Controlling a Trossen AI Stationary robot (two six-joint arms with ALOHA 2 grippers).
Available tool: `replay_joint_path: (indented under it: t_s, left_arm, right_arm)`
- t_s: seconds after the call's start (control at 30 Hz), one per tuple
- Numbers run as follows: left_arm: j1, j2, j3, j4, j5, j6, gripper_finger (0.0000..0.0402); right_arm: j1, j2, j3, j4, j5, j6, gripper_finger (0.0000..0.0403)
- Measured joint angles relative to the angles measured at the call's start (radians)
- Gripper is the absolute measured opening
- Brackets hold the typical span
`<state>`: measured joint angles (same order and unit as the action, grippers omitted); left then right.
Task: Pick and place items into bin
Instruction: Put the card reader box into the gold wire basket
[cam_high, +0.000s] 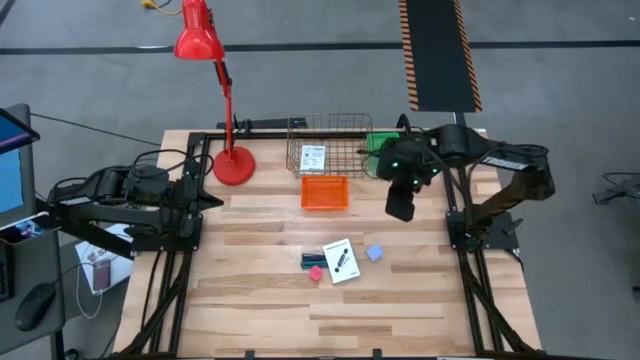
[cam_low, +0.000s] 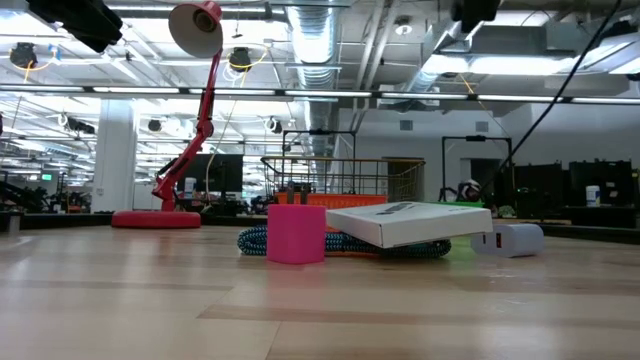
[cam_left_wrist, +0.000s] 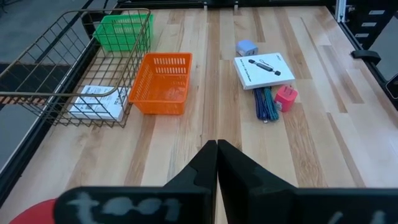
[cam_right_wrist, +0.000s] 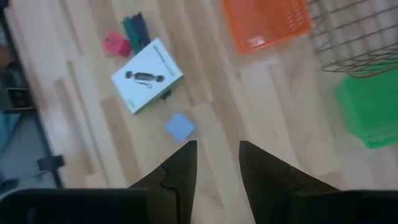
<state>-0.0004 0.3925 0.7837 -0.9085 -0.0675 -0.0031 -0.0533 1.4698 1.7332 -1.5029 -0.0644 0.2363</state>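
The worktop (cam_high: 260, 300) is pale wooden planks with a smooth, faintly glossy grain. Near its middle, toward the front edge, lies a small cluster: a flat white box (cam_high: 341, 260) printed with a dark pen-like figure, resting partly on a coiled teal-and-black braided cable (cam_high: 314, 260); a small pink block (cam_high: 317, 272) touches the cable's end, and a pale blue cube (cam_high: 375, 253) sits just beside the box on the right-arm side. At the back edge stands a wire basket (cam_high: 330, 146) of thin dark metal, open-meshed, with a second white box (cam_high: 313, 157) lying flat inside it. Just in front of it is an orange bin (cam_high: 325, 192) of perforated plastic, rectangular with sloped walls; a green bin (cam_high: 381, 143) of the same make stands at the basket's right-arm side, partly hidden under the right arm in the high view. A red desk lamp (cam_high: 226, 110) with a round base stands near the back left corner. The left gripper (cam_left_wrist: 216, 149) is drawn back at the left edge, its dark fingers pressed together with no gap, holding nothing. The right gripper (cam_right_wrist: 217, 155) hovers above the worktop between the orange bin and the cluster, fingers narrowly parted and empty. In the low view the box hides most of the cable, and the cube shows only as a pale lump to the right of it.
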Motion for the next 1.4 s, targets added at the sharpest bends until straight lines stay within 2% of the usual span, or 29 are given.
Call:
replay_joint_path:
  t_s: [0.13, 0.23, 0.43, 0.63, 0.87, 1.07, 1.2, 1.4]
  left_arm:
    - [0.000, 0.000, 0.000, 0.000, 0.000, -0.004, 0.0000]
    - [0.000, 0.000, 0.000, 0.000, 0.000, -0.004, 0.0000]
    - [0.000, 0.000, 0.000, 0.000, 0.000, -0.004, 0.0000]
    - [0.000, 0.000, 0.000, 0.000, 0.000, 0.002, 0.0000]
    - [0.000, 0.000, 0.000, 0.000, 0.000, 0.004, 0.0000]
    - [0.000, 0.000, 0.000, 0.000, 0.000, 0.004, 0.0000]
    - [0.000, 0.000, 0.000, 0.000, 0.000, 0.000, 0.0000]
    - [0.000, 0.000, 0.000, 0.000, 0.000, 0.002, 0.0000]
  right_arm:
    - [0.029, 0.013, -0.004, -0.012, 0.094, 0.000, 0.0113]
    - [0.056, 0.045, -0.031, -0.004, 0.118, -0.008, 0.0113]
    - [0.108, 0.109, -0.180, 0.080, 0.107, -0.051, 0.0113]
    - [0.145, 0.156, -0.304, 0.227, 0.031, -0.061, 0.0113]
    - [0.192, 0.172, -0.315, 0.278, 0.009, -0.059, 0.0113]
    - [0.273, 0.106, -0.315, 0.285, 0.027, 0.040, 0.0113]
    - [0.371, 0.046, -0.315, 0.342, 0.187, 0.168, 0.0113]
    - [0.565, 0.007, -0.314, 0.344, 0.629, 0.456, 0.0113]
